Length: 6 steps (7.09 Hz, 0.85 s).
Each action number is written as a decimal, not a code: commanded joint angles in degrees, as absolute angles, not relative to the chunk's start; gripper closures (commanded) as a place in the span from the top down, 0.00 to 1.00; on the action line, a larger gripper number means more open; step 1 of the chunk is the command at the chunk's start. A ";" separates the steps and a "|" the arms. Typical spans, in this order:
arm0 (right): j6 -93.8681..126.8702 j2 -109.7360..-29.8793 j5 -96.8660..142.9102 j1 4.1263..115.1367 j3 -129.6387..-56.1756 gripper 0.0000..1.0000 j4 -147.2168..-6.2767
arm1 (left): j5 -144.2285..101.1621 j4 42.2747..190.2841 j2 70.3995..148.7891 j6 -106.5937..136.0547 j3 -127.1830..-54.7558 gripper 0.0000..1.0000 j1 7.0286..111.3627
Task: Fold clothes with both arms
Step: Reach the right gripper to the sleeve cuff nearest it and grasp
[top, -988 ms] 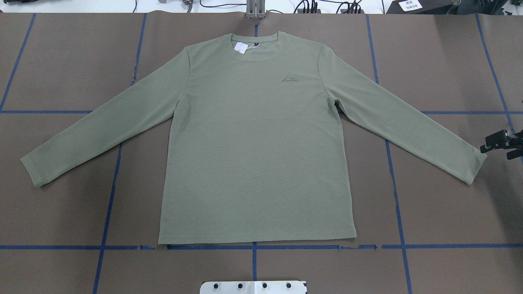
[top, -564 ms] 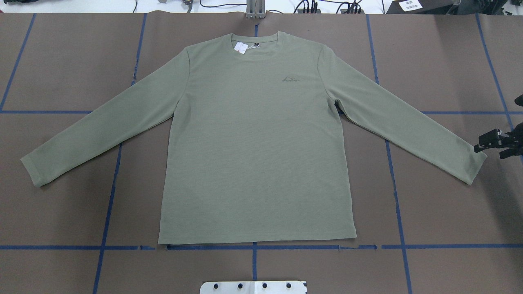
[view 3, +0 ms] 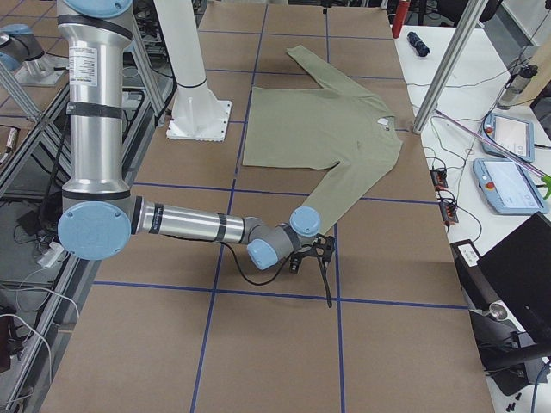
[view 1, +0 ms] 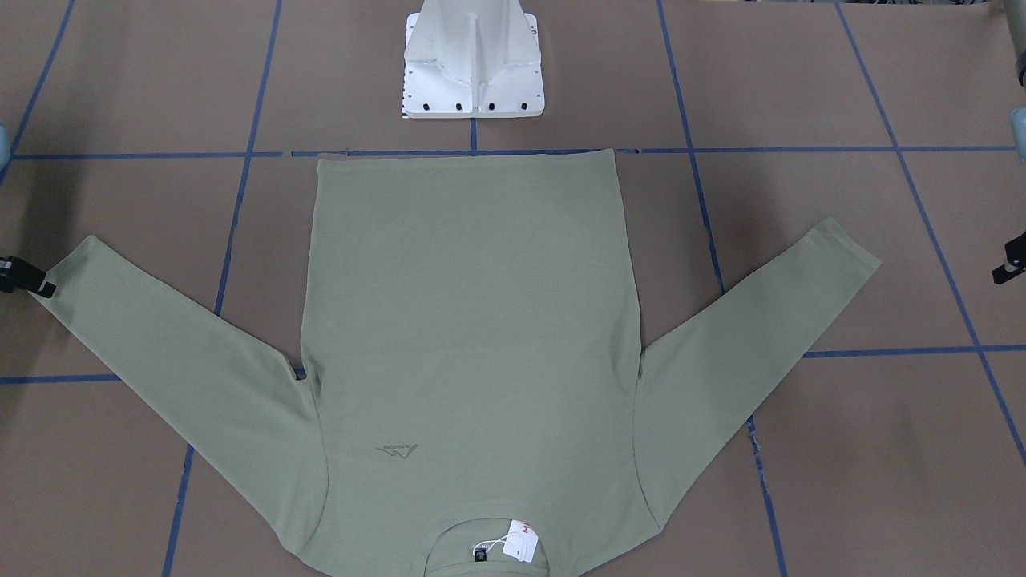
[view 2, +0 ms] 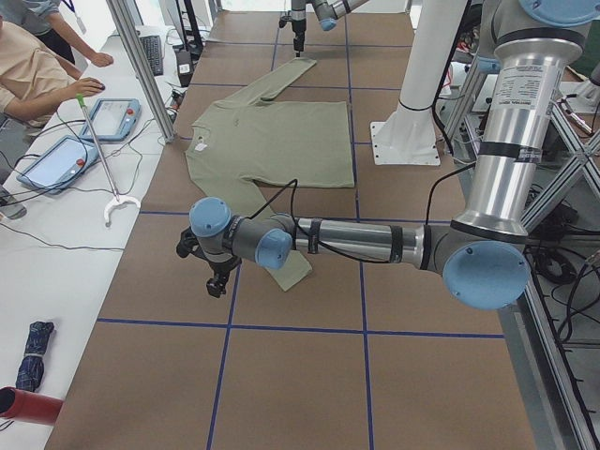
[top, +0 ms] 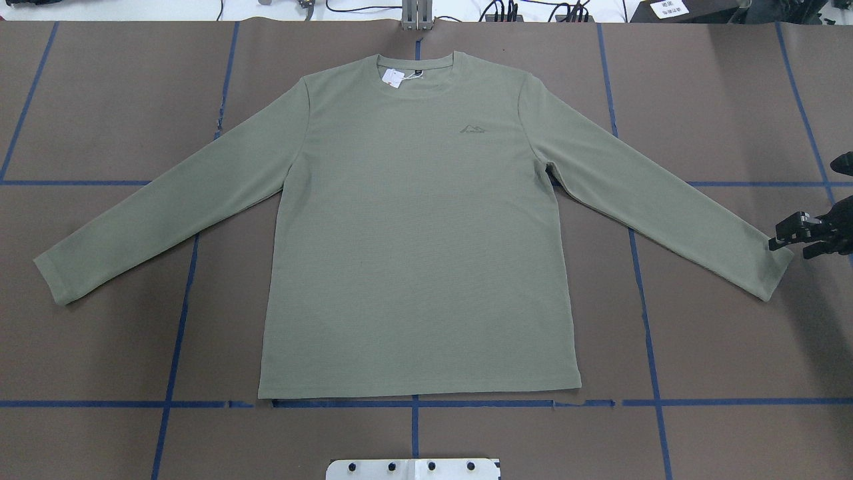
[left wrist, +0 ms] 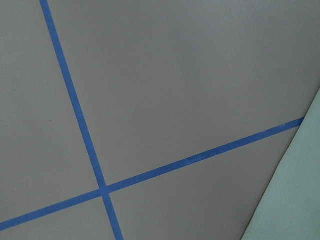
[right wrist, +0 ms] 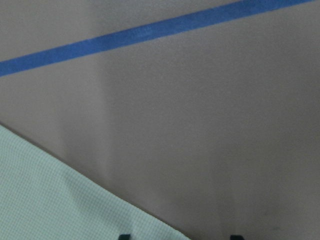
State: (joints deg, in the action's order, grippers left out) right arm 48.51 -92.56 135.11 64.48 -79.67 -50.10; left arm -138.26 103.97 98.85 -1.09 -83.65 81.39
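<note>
The sage-green long-sleeved shirt (top: 413, 233) lies flat and face up on the brown table, sleeves spread, white hang tag (top: 393, 78) at the collar. My right gripper (top: 790, 248) is open, low at the cuff (top: 766, 267) of the sleeve on the overhead view's right. The right wrist view shows its two fingertips (right wrist: 124, 236) apart, with the cloth edge (right wrist: 50, 190) by one of them. It also shows in the front view (view 1: 36, 284). My left gripper (view 2: 217, 279) hangs over bare table beside the other cuff (view 2: 292, 267). It is open.
The white pedestal base (view 1: 473, 68) stands at the shirt's hem side. Blue tape lines (top: 640, 280) grid the table. Operators, tablets (view 2: 117, 117) and a hooked pole lie on the white side table past the collar edge.
My right gripper has moved in from the table's edge toward the sleeve cuff and now reaches it. The shirt has not moved.
</note>
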 commanded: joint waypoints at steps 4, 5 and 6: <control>47.81 -92.46 135.61 64.42 -79.89 0.00 -50.01 | -138.25 103.97 98.79 -1.05 -83.50 1.00 81.39; 47.81 -92.46 135.79 64.51 -80.15 0.00 -49.92 | -138.25 103.97 98.70 -1.05 -83.50 1.00 81.47; 47.81 -92.46 136.57 64.51 -80.50 0.00 -49.83 | -138.25 103.97 98.70 -1.05 -83.58 1.00 81.47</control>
State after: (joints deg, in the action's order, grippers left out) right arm 47.85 -92.46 135.89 64.48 -80.09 -49.93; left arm -138.25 103.98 98.73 -1.05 -83.51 81.44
